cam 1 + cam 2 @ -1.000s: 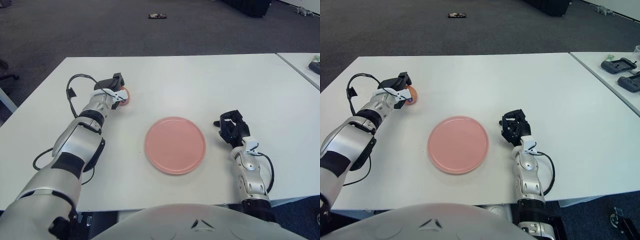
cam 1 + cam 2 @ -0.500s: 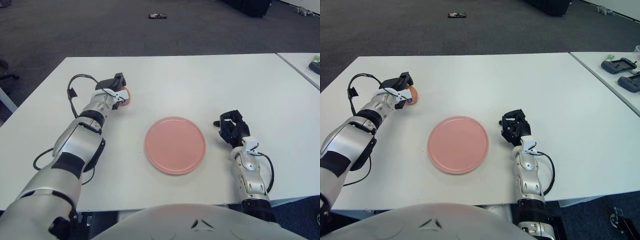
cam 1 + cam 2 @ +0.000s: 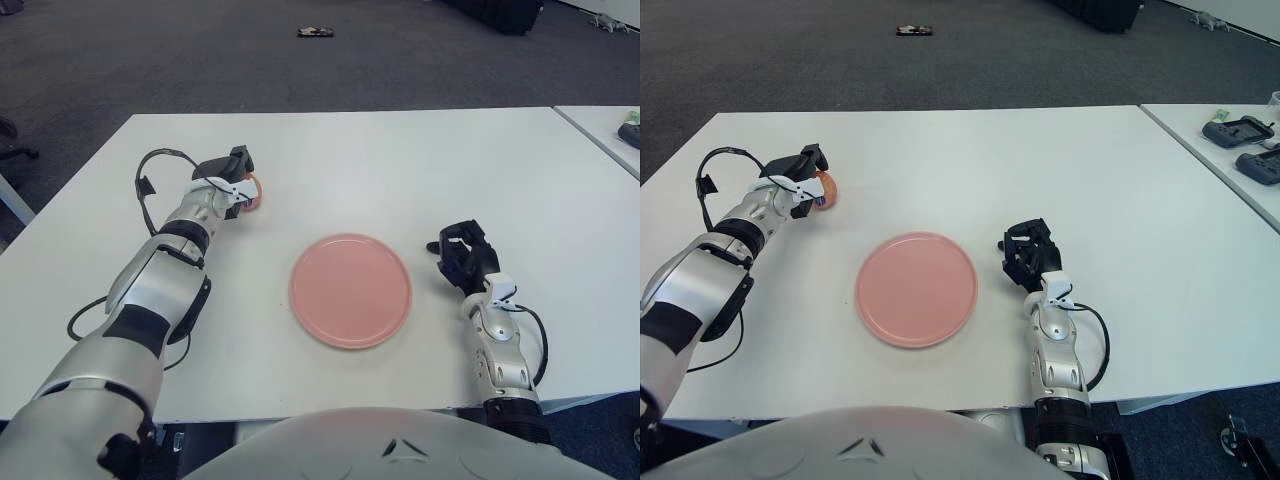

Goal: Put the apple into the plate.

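Observation:
A small orange-red apple is at the left of the white table, mostly covered by my left hand, whose dark fingers are closed over its top and left side. Only the apple's right edge shows past the fingers. I cannot tell whether it still touches the table. The round pink plate lies in the middle of the table, nearer to me and to the right of the apple, with nothing on it. My right hand shows just to the right of the plate, fingers curled, holding nothing.
A black cable loops off my left wrist above the table. A second table at the far right carries black controllers. A small dark object lies on the grey carpet beyond the table.
My left hand and the apple have stayed in the same place. The right hand and the plate have not moved.

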{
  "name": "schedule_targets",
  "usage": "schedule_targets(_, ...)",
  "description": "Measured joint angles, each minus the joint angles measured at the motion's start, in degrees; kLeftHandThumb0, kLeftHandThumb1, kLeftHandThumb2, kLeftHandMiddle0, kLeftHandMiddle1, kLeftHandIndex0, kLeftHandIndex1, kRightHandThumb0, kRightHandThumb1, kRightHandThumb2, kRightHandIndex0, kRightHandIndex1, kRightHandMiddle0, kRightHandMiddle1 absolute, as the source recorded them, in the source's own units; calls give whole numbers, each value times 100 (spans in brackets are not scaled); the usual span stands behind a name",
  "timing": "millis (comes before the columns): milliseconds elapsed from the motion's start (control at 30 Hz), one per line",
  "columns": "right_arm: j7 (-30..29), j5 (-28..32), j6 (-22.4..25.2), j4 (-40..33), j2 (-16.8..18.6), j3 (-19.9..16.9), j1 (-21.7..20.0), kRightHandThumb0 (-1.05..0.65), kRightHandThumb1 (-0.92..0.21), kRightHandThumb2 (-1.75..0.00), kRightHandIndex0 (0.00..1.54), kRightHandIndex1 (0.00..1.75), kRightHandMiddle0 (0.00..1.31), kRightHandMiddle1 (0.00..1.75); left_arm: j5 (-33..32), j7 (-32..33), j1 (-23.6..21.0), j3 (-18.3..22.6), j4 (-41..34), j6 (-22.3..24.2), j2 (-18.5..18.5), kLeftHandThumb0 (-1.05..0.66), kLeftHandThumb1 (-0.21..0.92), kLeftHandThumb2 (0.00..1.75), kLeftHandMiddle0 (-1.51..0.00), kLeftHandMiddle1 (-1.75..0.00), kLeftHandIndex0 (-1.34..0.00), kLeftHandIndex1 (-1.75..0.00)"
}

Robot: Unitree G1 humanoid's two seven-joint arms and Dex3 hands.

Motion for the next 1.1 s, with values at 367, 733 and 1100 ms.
schedule_targets(367, -49, -6, 1, 0, 29, 1, -5, -36, -80, -70, 47, 121, 26, 175, -63, -117, -4, 42, -32, -169, -12, 0, 5, 158, -87, -159, -59, -175)
schedule_targets(733, -86, -7, 1, 0, 43, 2, -9, -36, -79, -70, 47, 120, 27, 175, -383, -355, -4, 323, -46, -299, -46, 0, 6, 157, -86, -160, -58, -175)
schedule_targets(1100, -103, -33, -2, 37, 38, 6, -44, -36, -83, -65, 46, 121, 24, 175, -876, -854, -51, 762, -113, -366, -42, 0, 6, 156, -87, -158, -58, -175)
